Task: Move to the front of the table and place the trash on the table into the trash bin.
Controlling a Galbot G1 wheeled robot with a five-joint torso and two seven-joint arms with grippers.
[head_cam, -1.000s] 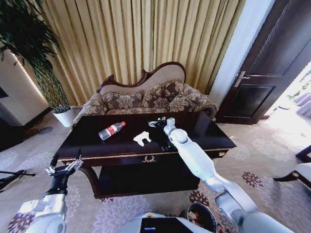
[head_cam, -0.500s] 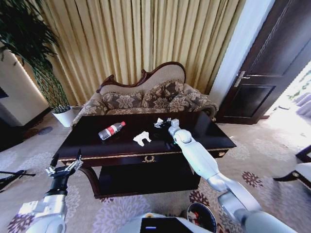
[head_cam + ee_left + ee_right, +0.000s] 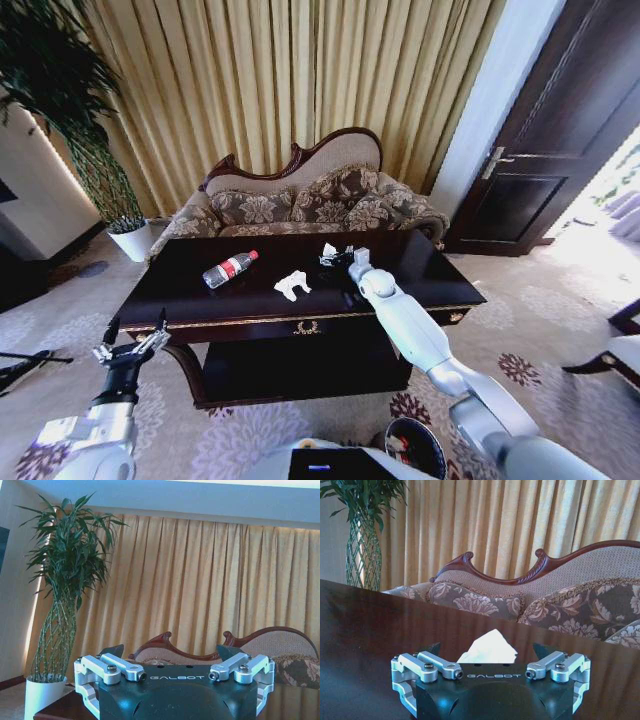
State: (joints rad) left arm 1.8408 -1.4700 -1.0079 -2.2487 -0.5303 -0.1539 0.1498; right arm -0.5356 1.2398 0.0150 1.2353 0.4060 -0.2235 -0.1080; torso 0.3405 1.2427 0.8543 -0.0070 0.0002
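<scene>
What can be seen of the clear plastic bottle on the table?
The bottle is clear plastic with a red label around its middle and a red cap end. It lies on its side on the table, on the left part of the glossy dark top, slanted with its capped end toward the sofa. Nothing touches it; the white paper scrap lies apart to its right.

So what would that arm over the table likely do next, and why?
Probably close its fingers. The right gripper is down at the table with a crumpled white paper scrap between its open jaws, so shutting on it seems the natural step. The left gripper waits open, short of the table.
</scene>
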